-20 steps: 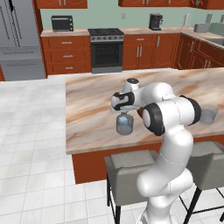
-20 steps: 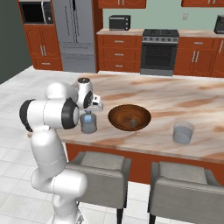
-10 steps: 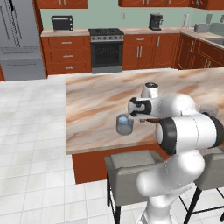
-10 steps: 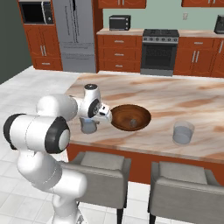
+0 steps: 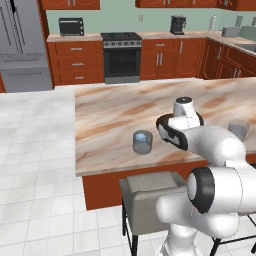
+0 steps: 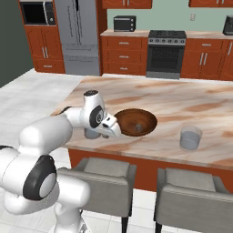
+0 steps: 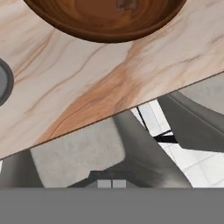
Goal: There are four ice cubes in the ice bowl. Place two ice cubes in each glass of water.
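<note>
A simulated kitchen with red-brown cabinets, a black stove and a steel refrigerator surrounds a marbled island worktop, where a white robot arm bends low over the near edge. The end effector hangs just beside the left rim of the ice bowl, above the worktop's front edge; its fingertips carry nothing. One glass of water stands near the front edge, with a pale blue ice cube showing at its top. From the right base camera this tumbler is largely hidden behind the arm. The second glass of water stands well apart, on the far side of the bowl. Grey stools sit below the worktop's edge. A small grey cube can be made out in the bowl.
</note>
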